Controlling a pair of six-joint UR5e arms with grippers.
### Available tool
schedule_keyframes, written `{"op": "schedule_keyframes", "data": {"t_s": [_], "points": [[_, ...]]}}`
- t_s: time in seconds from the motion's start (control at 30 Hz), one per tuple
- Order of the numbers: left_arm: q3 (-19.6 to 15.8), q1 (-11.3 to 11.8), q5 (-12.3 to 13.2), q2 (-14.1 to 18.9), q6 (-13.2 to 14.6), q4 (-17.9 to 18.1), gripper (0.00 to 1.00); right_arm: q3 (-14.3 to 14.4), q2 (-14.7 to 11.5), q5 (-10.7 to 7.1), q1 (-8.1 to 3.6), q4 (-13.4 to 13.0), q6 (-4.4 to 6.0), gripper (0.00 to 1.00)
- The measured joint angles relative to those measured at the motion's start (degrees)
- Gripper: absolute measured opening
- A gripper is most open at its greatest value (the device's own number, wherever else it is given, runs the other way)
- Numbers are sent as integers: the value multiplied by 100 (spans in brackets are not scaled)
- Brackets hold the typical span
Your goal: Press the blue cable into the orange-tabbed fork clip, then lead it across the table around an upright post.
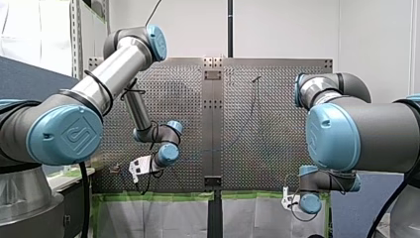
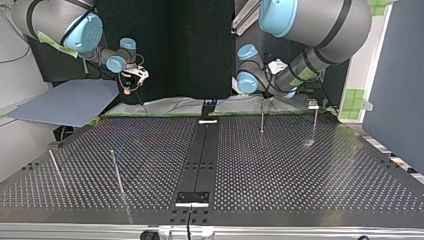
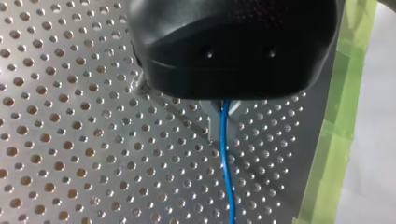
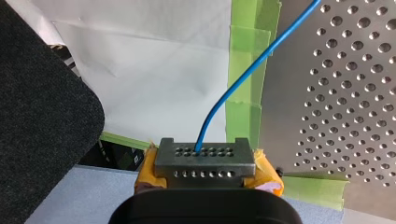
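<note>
Left gripper (image 3: 223, 119): black body hides most of it. We see only the metal fingertips, drawn in close on either side of the blue cable (image 3: 227, 163), which they pinch. From there the cable runs away over the perforated table (image 3: 70, 140), lying near its surface, close to the edge with the green tape (image 3: 336, 116).

Right gripper (image 4: 204, 158): fingers closed together, yellow pads showing at both sides. The cable comes out of the seam between them, bends, crosses the tape and passes over the table corner. This gripper hangs off the table, beyond its taped edge, above a grey-blue sheet (image 2: 65, 102).

Front view: we find the left gripper low at the table's left side and the right gripper below its right corner. A small clip (image 1: 115, 169) sits just beside the left gripper. Its tab is too small for us to read, and we cannot tell whether the cable touches it.

Top view: thin upright posts (image 2: 261, 119) stand on the table, well apart.
</note>
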Motion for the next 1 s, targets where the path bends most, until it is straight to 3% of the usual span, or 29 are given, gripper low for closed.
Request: {"op": "schedule_keyframes", "data": {"t_s": [0.3, 0.83, 1.0], "points": [[-263, 236, 236, 9, 81, 174, 9, 1, 0, 0, 0, 2, -2, 0], [-332, 324, 891, 59, 691, 683, 9, 0, -4, 0, 0, 11, -13, 0], [-332, 356, 866, 206, 670, 624, 9, 0, -1, 0, -1, 13, -17, 0]]}}
